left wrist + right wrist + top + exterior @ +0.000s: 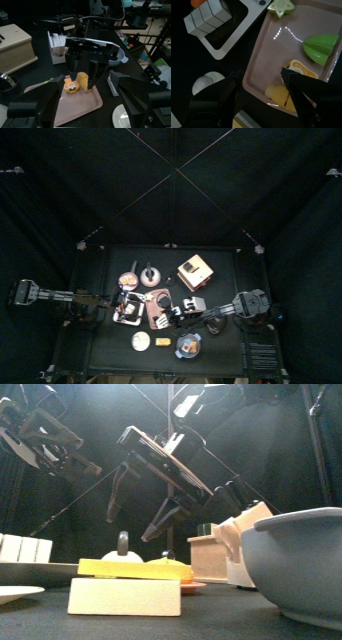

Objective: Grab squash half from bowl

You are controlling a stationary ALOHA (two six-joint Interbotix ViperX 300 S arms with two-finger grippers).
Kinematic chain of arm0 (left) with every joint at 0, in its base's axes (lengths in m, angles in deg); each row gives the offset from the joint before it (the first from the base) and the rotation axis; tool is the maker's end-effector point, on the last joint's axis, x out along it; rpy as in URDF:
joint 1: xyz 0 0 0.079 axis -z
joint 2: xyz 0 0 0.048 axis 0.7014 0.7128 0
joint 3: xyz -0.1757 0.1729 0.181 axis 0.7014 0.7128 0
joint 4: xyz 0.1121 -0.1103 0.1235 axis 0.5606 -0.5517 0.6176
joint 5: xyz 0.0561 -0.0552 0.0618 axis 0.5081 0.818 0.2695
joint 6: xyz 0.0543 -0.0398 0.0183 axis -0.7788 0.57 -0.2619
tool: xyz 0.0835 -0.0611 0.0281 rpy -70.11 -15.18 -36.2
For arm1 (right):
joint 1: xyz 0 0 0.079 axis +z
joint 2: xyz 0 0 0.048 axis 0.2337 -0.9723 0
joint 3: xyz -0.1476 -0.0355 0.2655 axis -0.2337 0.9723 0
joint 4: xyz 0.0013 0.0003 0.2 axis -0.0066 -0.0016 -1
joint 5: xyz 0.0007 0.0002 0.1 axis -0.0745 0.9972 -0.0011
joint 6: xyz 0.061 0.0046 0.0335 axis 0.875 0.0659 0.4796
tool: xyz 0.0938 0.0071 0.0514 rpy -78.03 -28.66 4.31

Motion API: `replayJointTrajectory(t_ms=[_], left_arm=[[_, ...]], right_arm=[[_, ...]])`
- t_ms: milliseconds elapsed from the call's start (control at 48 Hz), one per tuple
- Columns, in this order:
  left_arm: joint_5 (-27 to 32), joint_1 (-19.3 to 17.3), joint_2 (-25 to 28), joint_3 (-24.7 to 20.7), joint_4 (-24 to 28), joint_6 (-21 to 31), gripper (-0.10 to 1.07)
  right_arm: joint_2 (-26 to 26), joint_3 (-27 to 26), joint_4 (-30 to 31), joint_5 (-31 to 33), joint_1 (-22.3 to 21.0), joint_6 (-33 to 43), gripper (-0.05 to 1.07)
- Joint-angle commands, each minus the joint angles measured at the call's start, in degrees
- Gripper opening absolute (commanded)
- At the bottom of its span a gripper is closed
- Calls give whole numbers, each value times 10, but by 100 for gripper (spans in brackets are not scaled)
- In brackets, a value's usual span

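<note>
— At the desk's front edge, what sits closest?

— The bowl (pixel 302 570), big at 3 o'clock in the front view. Its wall hides the contents there. From above, a small orange-yellow spot inside it looks like the squash half (pixel 189 344), though it is too small to be sure how it lies.

— How would it handle?

— I judge it light and stiff, like a toy piece, with a smooth rounded back that could slip. Best to pinch it across its width, with fingers coming straight down inside the rim and the flat face against one finger if it can be reached.

— And the hands?

— Both are farther back. The right hand (pixel 258 75) hangs over the pink tray (pixel 261 47), spread wide and empty, with a yellow piece on the tray below the gap. The squash half lies at about 6 o'clock from it in the top view, near but clearly apart.

— The left?

— The left hand (pixel 83 82) is also wide and empty, facing the tray from the 9 o'clock side, with the bowl toward 5 o'clock from it.
</note>
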Motion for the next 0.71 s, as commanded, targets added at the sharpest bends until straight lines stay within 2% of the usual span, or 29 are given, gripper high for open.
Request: replayJointTrajectory(t_ms=[0, 417, 688], left_arm=[[-2, -2, -2, -7, -1, 0, 103], [-3, -3, -2, -8, -1, 0, 103], [-3, -3, -2, -8, -1, 0, 103]], right_arm=[[28, -11, -4, -2, 5, -1, 95], [94, 21, -151, 62, 99, -2, 95], [121, 55, -281, 115, 156, -2, 95]])
